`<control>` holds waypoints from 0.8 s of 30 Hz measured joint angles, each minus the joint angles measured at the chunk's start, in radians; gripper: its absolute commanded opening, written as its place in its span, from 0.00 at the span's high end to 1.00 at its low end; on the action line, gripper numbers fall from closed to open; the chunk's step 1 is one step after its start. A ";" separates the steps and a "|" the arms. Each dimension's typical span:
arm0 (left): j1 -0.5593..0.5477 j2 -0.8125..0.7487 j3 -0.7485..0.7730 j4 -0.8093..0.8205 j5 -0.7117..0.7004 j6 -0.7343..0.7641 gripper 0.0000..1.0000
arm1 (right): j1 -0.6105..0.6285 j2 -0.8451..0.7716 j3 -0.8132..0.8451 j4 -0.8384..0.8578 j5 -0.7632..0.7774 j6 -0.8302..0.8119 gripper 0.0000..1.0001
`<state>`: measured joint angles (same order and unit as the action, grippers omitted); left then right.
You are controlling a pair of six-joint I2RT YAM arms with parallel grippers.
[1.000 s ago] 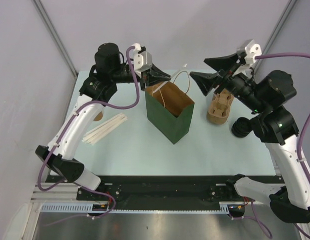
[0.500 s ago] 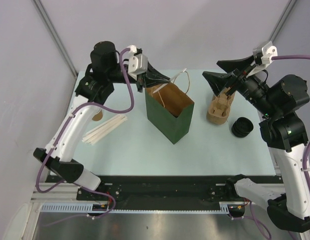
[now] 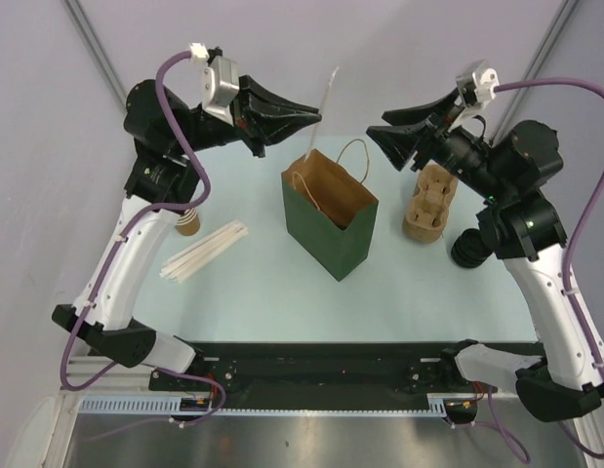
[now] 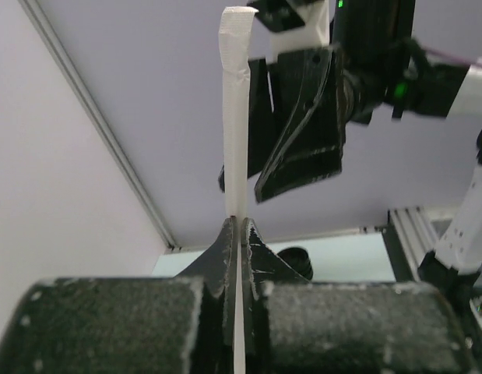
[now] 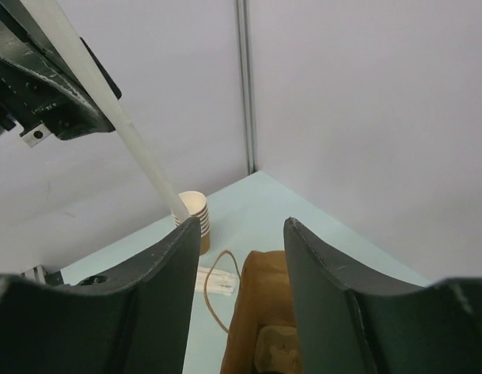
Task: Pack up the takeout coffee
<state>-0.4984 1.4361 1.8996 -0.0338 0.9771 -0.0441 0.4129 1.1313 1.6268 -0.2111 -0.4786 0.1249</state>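
The green paper bag (image 3: 333, 232) stands open mid-table. No lidded tan cup shows in any view. Inside the bag, the right wrist view shows a tan moulded shape (image 5: 276, 354). My left gripper (image 3: 316, 114) is raised above and left of the bag's mouth, shut on a white wrapped straw (image 3: 330, 90) that points up. In the left wrist view the straw (image 4: 236, 117) stands between the closed fingers of the left gripper (image 4: 239, 220). My right gripper (image 3: 380, 132) is open and empty, up right of the bag. It looks down over the bag (image 5: 256, 312) in its own view (image 5: 242, 220).
A stack of brown pulp cup carriers (image 3: 427, 205) stands right of the bag, with a round black stack (image 3: 470, 249) beside it. Lidless paper cups (image 3: 188, 223) and loose wrapped straws (image 3: 204, 251) lie at the left. Grey walls close the back and sides.
My left gripper has risen from the bag's mouth and swung back left, lifting the straw upright. My right gripper has shifted left, nearer the bag.
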 measured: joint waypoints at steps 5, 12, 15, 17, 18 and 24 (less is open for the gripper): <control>-0.014 0.003 -0.056 0.208 -0.069 -0.262 1.00 | 0.021 0.084 0.058 0.096 0.008 0.066 0.51; -0.051 0.005 -0.126 0.327 -0.116 -0.441 1.00 | 0.077 0.181 0.175 0.235 0.006 0.156 0.51; -0.053 0.006 -0.137 0.365 -0.134 -0.488 1.00 | 0.110 0.192 0.200 0.256 0.005 0.156 0.51; -0.053 0.006 -0.138 0.378 -0.143 -0.511 1.00 | 0.125 0.192 0.206 0.267 -0.001 0.155 0.50; -0.053 0.007 -0.138 0.387 -0.147 -0.522 1.00 | 0.130 0.192 0.208 0.270 -0.001 0.154 0.50; -0.053 0.009 -0.150 0.418 -0.159 -0.563 1.00 | 0.134 0.193 0.212 0.272 -0.001 0.153 0.47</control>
<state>-0.5514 1.4448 1.7493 0.3843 0.8181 -0.6071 0.5465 1.3247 1.8389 0.0605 -0.4793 0.2779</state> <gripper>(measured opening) 0.006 0.524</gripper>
